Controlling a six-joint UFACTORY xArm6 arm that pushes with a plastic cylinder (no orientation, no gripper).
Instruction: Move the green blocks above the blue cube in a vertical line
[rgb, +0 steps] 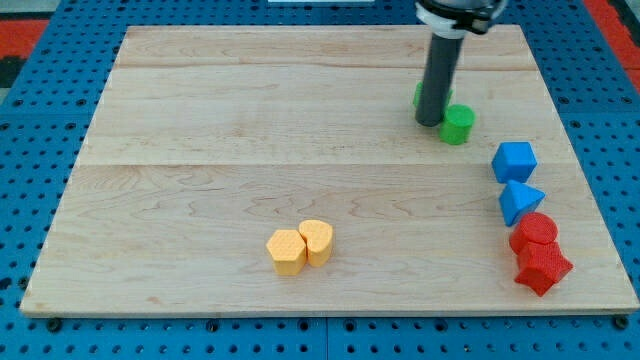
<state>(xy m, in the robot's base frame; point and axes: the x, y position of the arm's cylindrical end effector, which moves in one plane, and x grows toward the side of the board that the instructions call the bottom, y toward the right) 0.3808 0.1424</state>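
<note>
My tip (429, 122) rests on the board near the view's top right. A green round block (458, 125) lies just right of the tip, touching or nearly touching it. A second green block (418, 96) peeks out behind the rod at its left, mostly hidden. The blue cube (514, 161) lies lower right of the tip, apart from the green blocks. A blue triangular block (519, 200) sits just below the cube.
A red round block (537, 231) and a red star-shaped block (541, 267) sit at the lower right near the board's edge. Two yellow blocks (300, 246) touch each other at the bottom centre. The wooden board (250, 130) lies on a blue pegboard.
</note>
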